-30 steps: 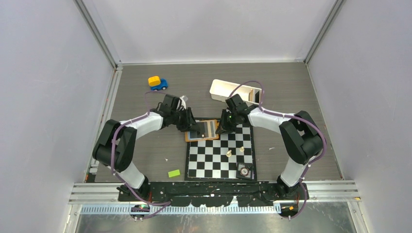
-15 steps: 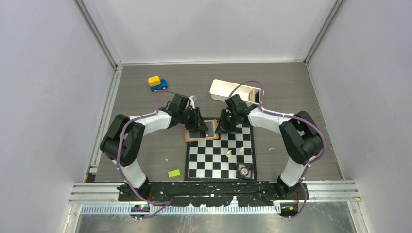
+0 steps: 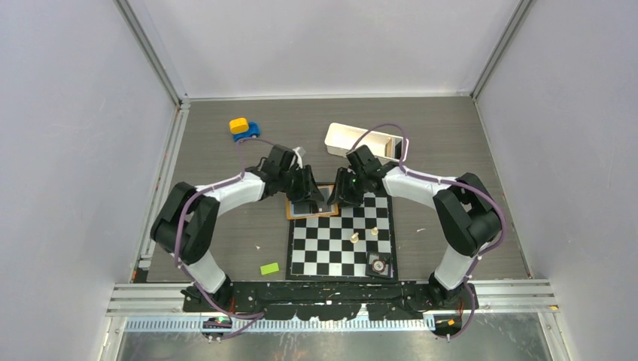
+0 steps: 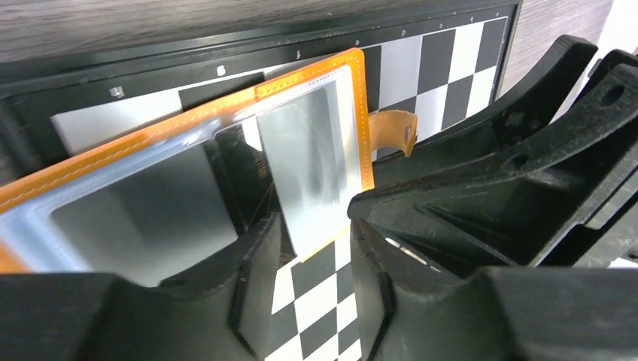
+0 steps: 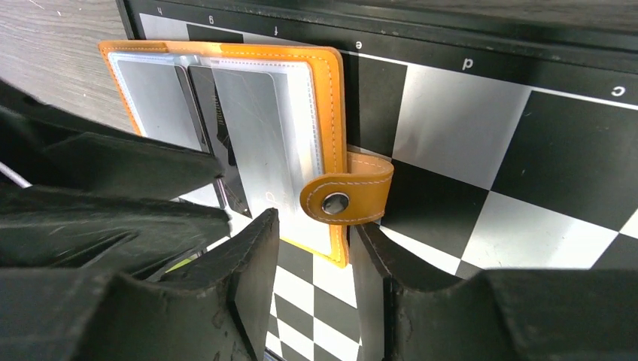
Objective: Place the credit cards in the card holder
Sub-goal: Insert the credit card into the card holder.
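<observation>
Left gripper [image 4: 312, 229]: jaws slightly apart, empty, over open orange leather card holder [image 4: 305, 162] at far-left corner of checkered board [image 4: 399, 69]. Right gripper [image 5: 312, 233]: same, beside its snap tab [image 5: 346, 197].

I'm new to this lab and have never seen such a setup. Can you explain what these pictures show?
These are two robot arms bolted at the table's near edge. One picture looks down from above. The other two come from a camera on each wrist, so the black prongs at the bottom are that arm's own gripper. The left gripper and the right gripper both hover, jaws apart, over an open orange card holder lying on a corner of the chessboard. Neither visibly holds anything. What looks like a pale card lies in its clear pocket. Also on the table are a toy car, a white tray and a green block.
</observation>
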